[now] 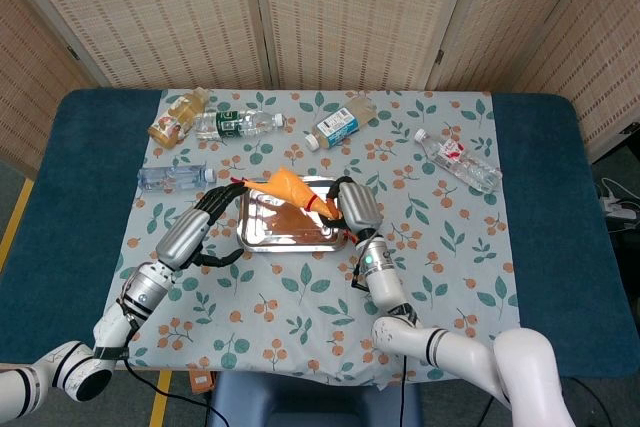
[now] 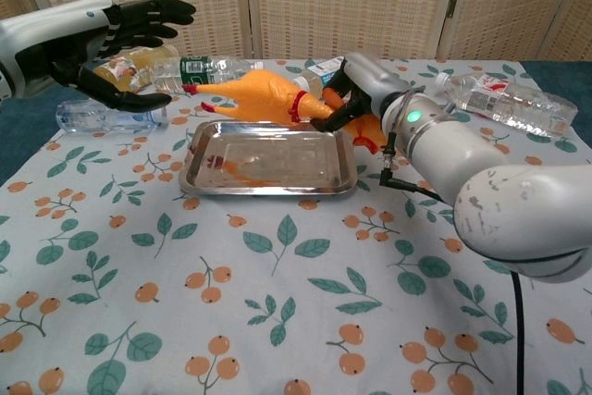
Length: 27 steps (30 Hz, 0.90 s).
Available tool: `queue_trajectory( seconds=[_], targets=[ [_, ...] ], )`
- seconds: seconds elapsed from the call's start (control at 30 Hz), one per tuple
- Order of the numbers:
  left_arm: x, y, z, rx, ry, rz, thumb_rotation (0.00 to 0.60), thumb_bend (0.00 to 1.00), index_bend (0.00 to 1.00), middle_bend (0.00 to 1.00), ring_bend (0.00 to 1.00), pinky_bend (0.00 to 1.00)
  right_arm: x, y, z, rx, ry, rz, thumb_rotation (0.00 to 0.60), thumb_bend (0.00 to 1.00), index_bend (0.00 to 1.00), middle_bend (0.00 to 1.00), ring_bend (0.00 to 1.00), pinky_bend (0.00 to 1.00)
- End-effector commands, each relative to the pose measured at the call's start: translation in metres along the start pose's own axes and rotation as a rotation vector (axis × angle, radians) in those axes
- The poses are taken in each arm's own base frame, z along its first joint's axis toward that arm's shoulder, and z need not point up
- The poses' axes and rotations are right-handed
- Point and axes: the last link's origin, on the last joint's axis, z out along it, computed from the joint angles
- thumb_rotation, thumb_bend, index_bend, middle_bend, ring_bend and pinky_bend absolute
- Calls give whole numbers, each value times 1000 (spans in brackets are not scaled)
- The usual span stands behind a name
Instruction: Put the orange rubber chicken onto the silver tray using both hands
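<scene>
Left hand (image 2: 102, 43) raised at the left, fingers spread and curved, holding nothing, apart from the chicken's feet. Clear bottle (image 2: 106, 116) lying on the cloth beneath that hand; further bottles (image 1: 235, 124) lying along the far edge of the patterned tablecloth (image 2: 277, 321). Silver tray (image 2: 208, 178) in the middle of the cloth, seen in the head view (image 1: 262, 239) between the two hands. Orange rubber chicken (image 2: 264, 94) held in the air over the tray's far edge, body level, red band around the neck, feet pointing toward the left hand; not resting on the tray. Right hand (image 2: 356, 90) at the tray's right far corner, fingers closed around the chicken's neck and head end. One more bottle (image 2: 504, 104) lying at the far right.
</scene>
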Motion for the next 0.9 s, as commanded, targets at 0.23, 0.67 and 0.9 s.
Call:
queue_trajectory(
  seconds=[0.23,0.67,0.9],
  targets=[
    [-3,-11,5,15,-20,-22,600,318,0,0,0,0,-32,-13,8,57,-100,-42,600,309,772,507,532,797],
    [-7,-11,0,27,-46,-50,600,343,0,0,0,0,-23,-1,6,42,-184,-146,600,219,60,41,41,386],
    [-8,-7,-1,18,-52,-53,600,344,0,0,0,0,-10,-2,-1,32,-218,-226,600,182,0,0,0,248]
  ],
)
